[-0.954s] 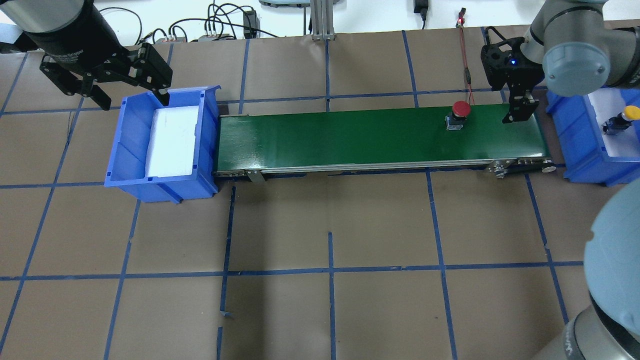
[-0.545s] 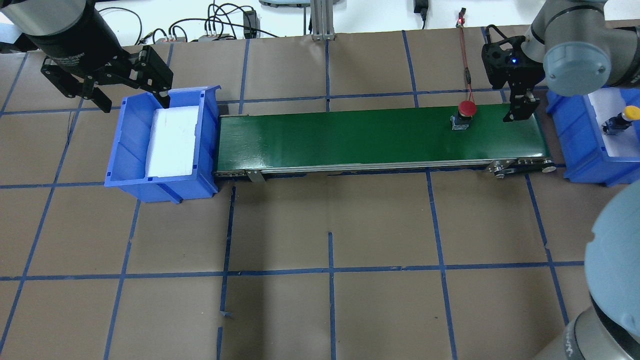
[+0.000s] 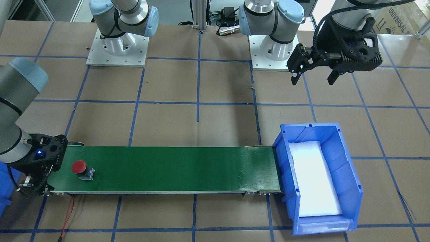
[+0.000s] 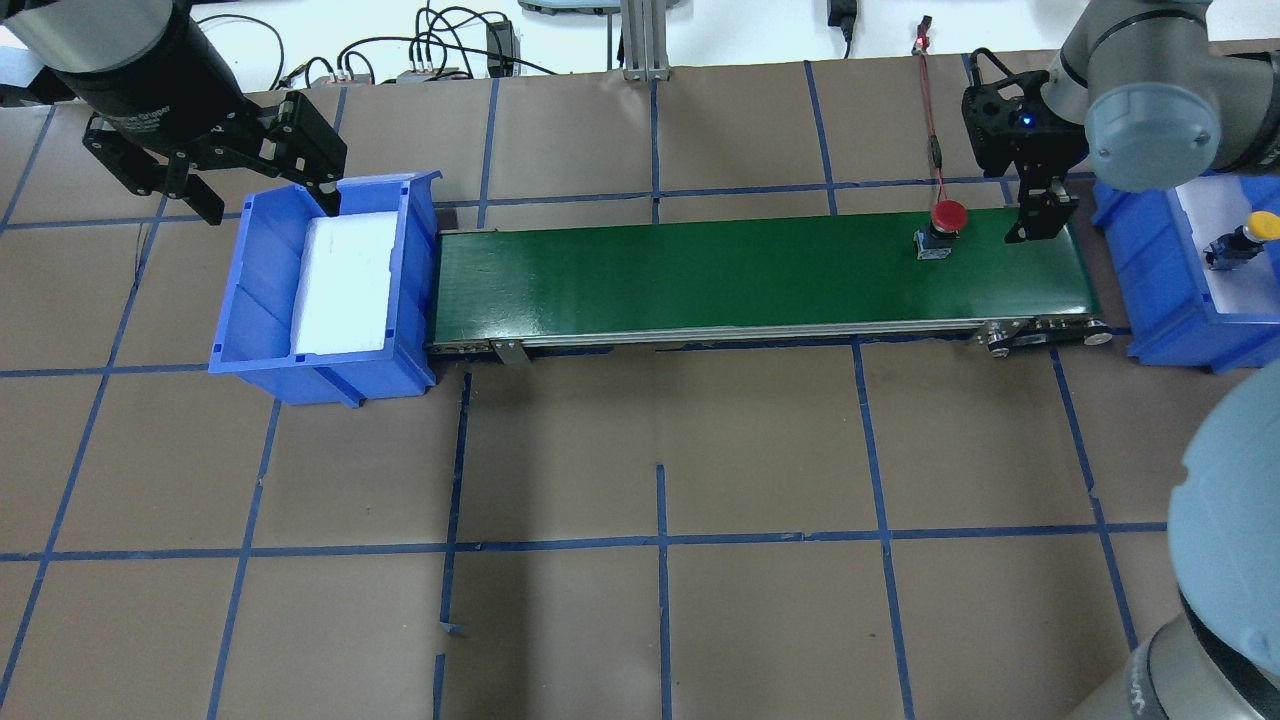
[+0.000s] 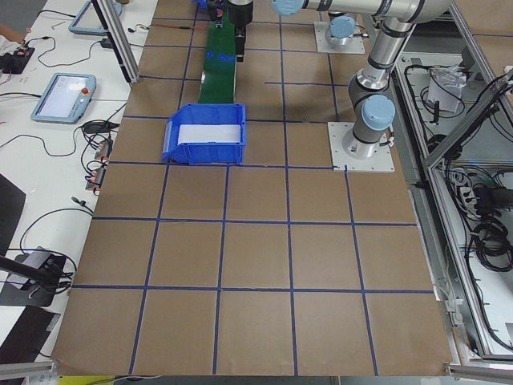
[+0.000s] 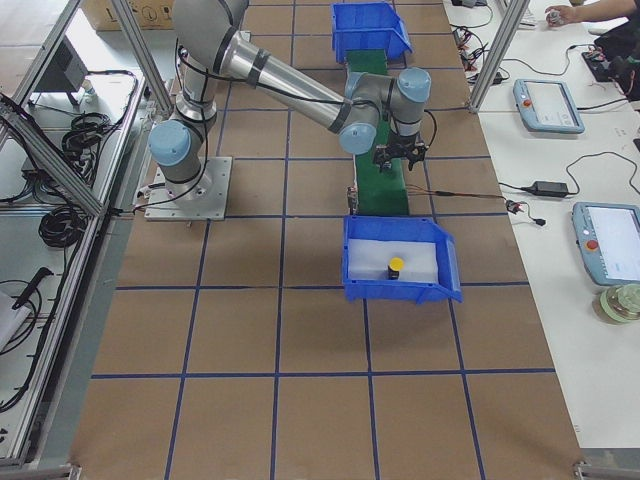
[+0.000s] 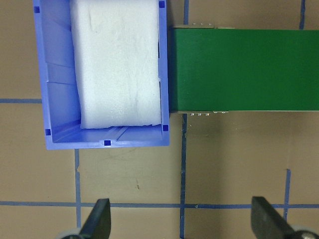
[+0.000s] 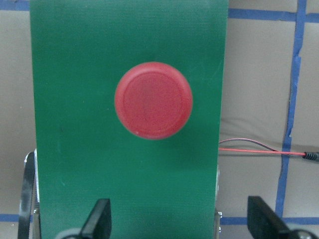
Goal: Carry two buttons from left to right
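Note:
The red button [image 4: 946, 216] stands on the green conveyor belt [image 4: 700, 270] near its right end; it also shows in the front view [image 3: 79, 167] and in the right wrist view [image 8: 153, 99]. My right gripper [image 4: 1040, 228] is open and empty over the belt's right end, just beyond the button and apart from it. The yellow button [image 4: 1262, 226] lies in the right blue bin [image 4: 1150, 262], as the right side view [image 6: 396, 265] also shows. My left gripper [image 4: 268, 205] is open and empty, held high at the near edge of the left blue bin [image 4: 262, 300].
The left bin holds only a white foam pad [image 4: 345, 285]. A red wire [image 4: 932, 120] runs from the back edge to the belt's far side. Cables and a metal post [image 4: 645, 40] sit at the back of the brown, blue-taped table.
The red button has travelled to the right along the belt, closer to my right gripper. Both arms have stayed almost still.

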You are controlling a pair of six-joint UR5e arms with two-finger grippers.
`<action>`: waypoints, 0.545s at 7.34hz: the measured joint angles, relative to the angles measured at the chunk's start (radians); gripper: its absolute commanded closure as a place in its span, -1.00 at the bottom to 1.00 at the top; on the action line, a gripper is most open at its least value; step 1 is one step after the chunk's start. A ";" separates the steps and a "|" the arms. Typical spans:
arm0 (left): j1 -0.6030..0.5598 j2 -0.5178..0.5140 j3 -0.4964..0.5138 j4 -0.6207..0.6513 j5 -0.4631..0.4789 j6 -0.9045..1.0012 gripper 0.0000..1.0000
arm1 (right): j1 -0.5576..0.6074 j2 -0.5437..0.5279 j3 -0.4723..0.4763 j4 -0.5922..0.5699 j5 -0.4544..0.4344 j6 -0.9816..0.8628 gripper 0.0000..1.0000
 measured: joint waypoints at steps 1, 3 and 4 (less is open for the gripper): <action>0.000 0.001 -0.001 0.003 0.000 -0.001 -1.00 | 0.002 0.000 0.000 -0.001 0.001 0.002 -0.91; 0.000 0.002 -0.003 0.005 0.000 -0.003 -1.00 | 0.004 0.001 0.004 0.001 0.005 0.007 -0.91; 0.000 0.003 -0.003 0.005 0.000 -0.004 -1.00 | 0.005 0.001 0.007 0.002 0.007 0.008 -0.91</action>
